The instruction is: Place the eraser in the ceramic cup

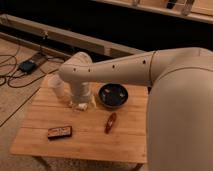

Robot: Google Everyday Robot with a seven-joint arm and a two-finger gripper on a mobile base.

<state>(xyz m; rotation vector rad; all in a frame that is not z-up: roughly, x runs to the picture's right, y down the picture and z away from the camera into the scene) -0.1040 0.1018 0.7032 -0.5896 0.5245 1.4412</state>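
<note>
The eraser [59, 131], a small flat dark block with an orange-brown face, lies on the wooden table [45, 115] near its front left. The ceramic cup [56, 86], white and cylindrical, stands at the back left and is partly hidden by my arm. My gripper [82, 105] hangs from the wrist well above the table, right of the cup and left of the dark bowl. It is behind and to the right of the eraser, apart from it.
A wide dark round bowl [113, 95] stands at the back middle. A glossy red-orange pointed object [110, 122] lies in front of it. My big white arm [170, 100] covers the table's right side. Cables [25, 65] lie on the floor to the left.
</note>
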